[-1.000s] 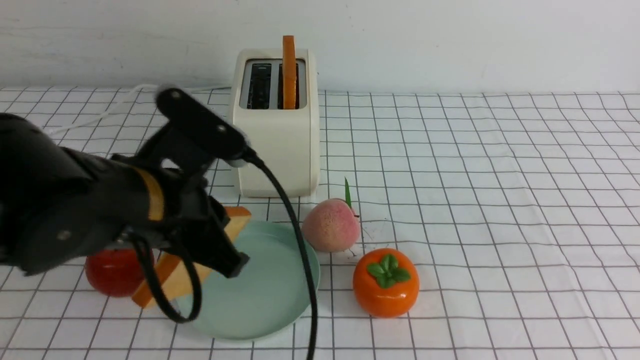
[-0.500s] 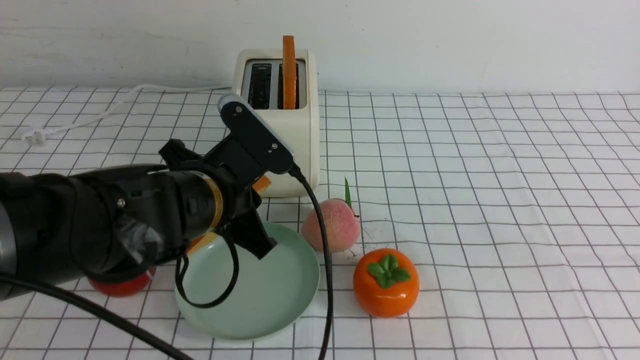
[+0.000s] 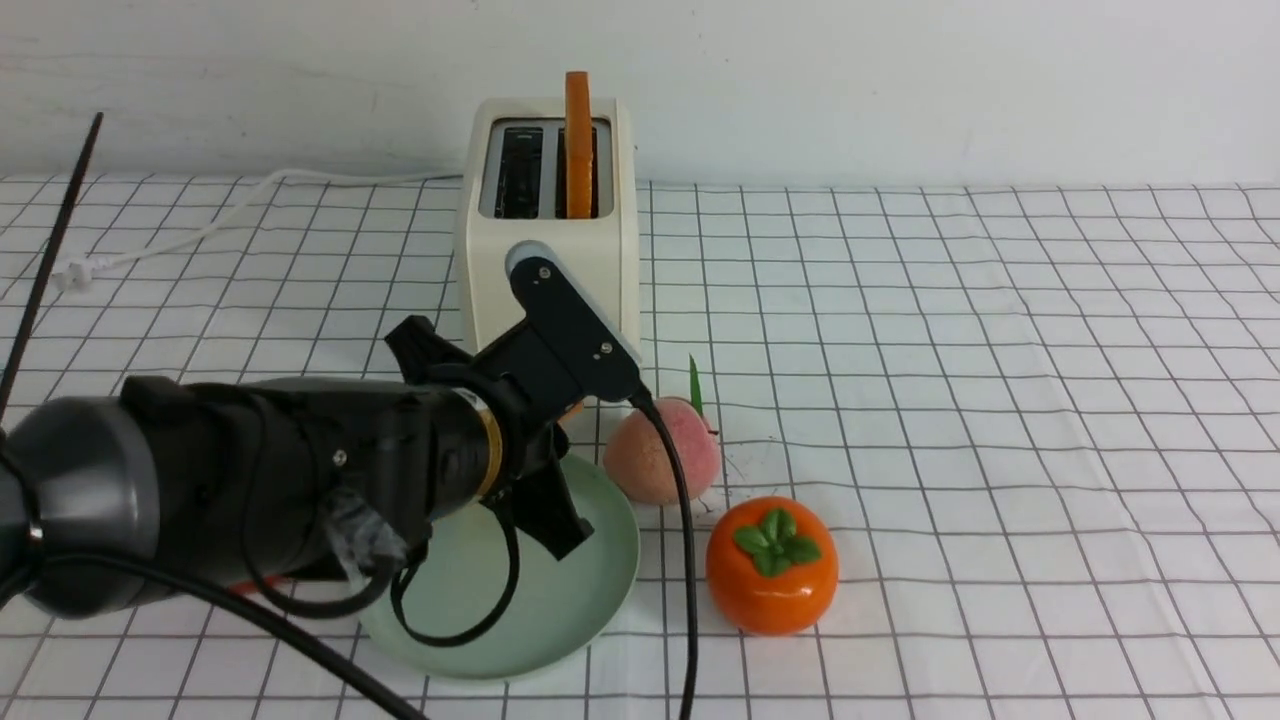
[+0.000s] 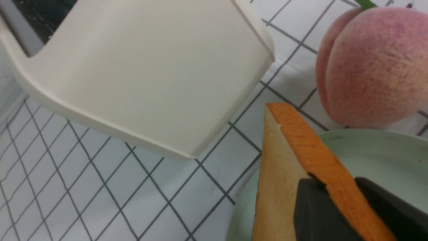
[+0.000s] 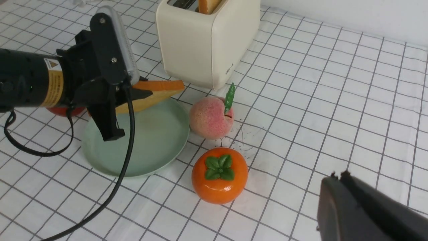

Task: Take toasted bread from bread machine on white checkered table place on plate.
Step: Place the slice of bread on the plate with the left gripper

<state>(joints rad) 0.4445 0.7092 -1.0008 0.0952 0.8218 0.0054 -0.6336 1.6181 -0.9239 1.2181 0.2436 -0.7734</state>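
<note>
Covering frame: checkered cloth (image 3: 900, 400). Toaster (image 3: 550, 280) at upper centre of front view, second slice (image 3: 578, 150) upright in right slot, left slot bare; removal of that one left to do. Plate (image 3: 600, 560) at lower centre, partly hidden. First slice (image 4: 274, 160) over plate, pinched edge-up by left gripper (image 4: 334, 201); release pending, so roughly halfway at best. Right gripper (image 5: 337, 190) closed, unused, lower right of right wrist view.

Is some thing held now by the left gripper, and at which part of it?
Yes, a bread slice: the left gripper pinches it across its crust edge, fingers on both faces.
</note>
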